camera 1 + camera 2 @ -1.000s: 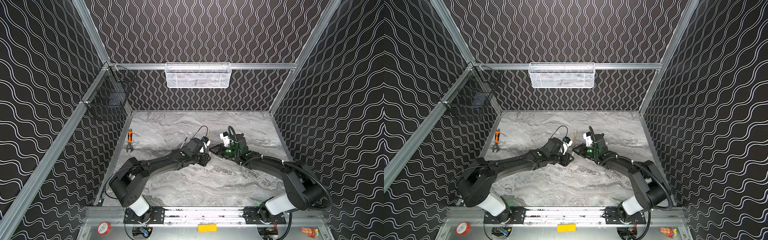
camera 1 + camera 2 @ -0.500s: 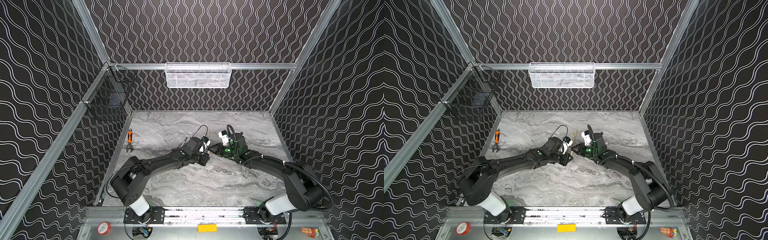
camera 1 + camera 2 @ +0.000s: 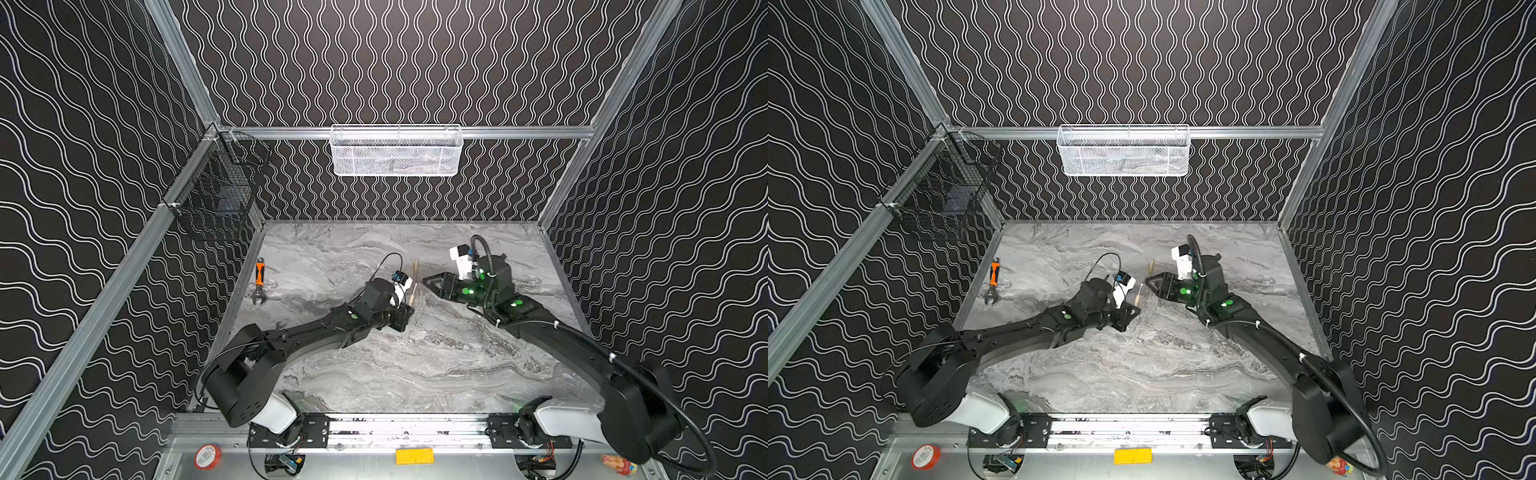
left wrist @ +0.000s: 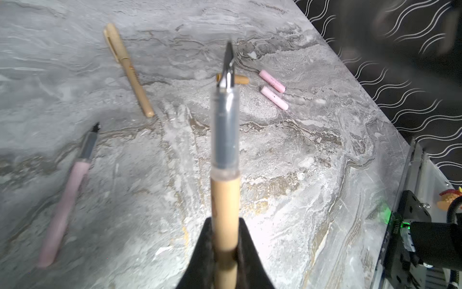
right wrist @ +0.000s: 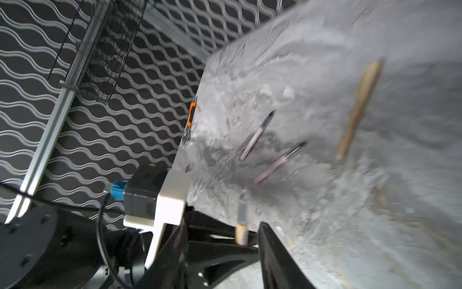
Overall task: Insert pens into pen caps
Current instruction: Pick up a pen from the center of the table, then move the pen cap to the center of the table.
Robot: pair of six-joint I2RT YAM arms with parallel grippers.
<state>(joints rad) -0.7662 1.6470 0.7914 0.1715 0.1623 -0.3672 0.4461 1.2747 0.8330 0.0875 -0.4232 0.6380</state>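
Pen [image 4: 225, 200], tan, clamped in left fingers [image 4: 200, 255], right fingers [image 5: 275, 257] spread apart, gripping nothing

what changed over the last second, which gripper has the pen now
The left gripper closed on the tan stick pen with the dark nib and now holds it alone. The right gripper opened, let go of the pen and drew back a little. The capped tan pen and the orange-handled wrench lie where they were on the grey marble table.
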